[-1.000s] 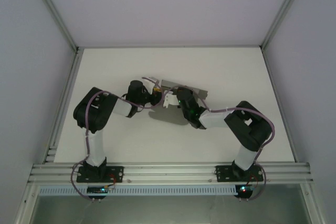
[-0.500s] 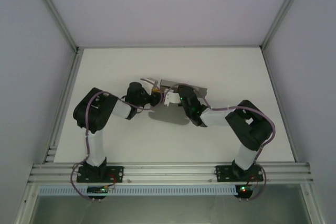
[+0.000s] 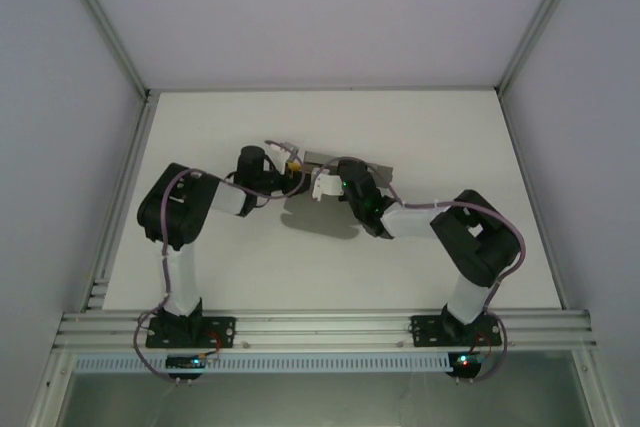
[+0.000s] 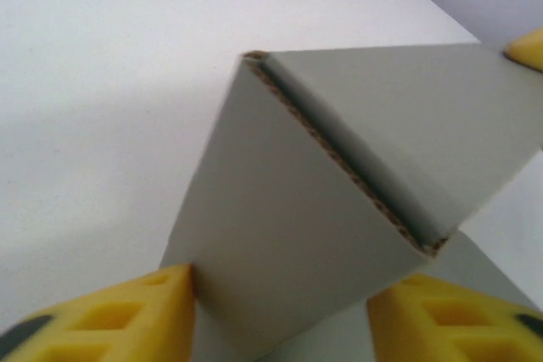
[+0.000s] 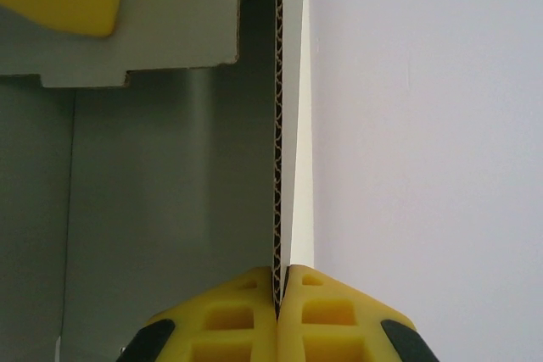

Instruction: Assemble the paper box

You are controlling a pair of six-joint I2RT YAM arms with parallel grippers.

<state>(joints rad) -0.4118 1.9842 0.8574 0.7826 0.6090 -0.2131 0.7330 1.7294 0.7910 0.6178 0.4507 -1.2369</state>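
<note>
Pinching a wall of the paper box (image 5: 153,209) edge-on, the right fingers (image 5: 277,281) are fully shut, its length running straight ahead; the left fingers (image 4: 280,290) stand partly open astride a folded corner; the box is held up between both, off the tabletop (image 3: 450,137).

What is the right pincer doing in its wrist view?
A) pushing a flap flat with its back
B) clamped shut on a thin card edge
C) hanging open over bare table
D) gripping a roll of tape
B: the right pincer is shut on the corrugated edge of the paper box, seen end-on.
</note>
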